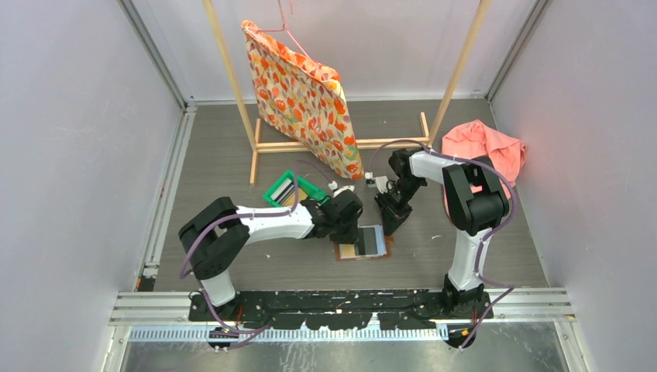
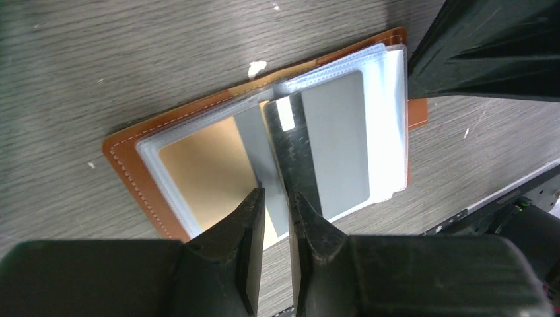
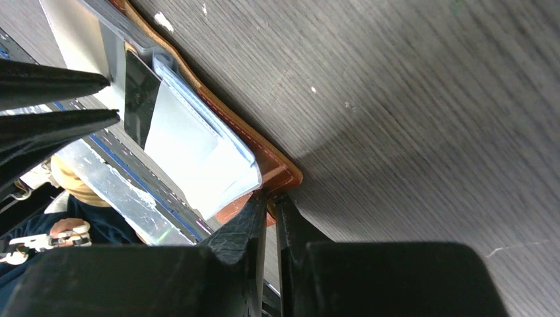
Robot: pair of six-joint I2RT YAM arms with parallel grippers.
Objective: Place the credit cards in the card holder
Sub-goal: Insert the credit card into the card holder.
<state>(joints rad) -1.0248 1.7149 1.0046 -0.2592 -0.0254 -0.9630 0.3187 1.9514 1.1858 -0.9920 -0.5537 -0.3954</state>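
Top view – where things are: you have the card holder (image 1: 362,242) lying open on the counter (image 1: 232,155) between the two arms, the left gripper (image 1: 350,225) at its left edge, the right gripper (image 1: 390,225) at its right edge. A green bin (image 1: 288,188) sits just behind.

Left wrist view – step in hand: a grey card (image 2: 333,142) with a dark stripe lies over the clear sleeves, a gold card (image 2: 205,168) already pocketed beside it. Your left fingers (image 2: 254,231) are narrowed around the grey card's near edge; contact looks likely, but I cannot tell if it is firm.

Right wrist view – hold-down: your right fingers (image 3: 254,228) are nearly together, pinching the brown leather corner.

Next move, as I judge it: keep the holder pinned, and slide the grey card squarely into a sleeve mouth.
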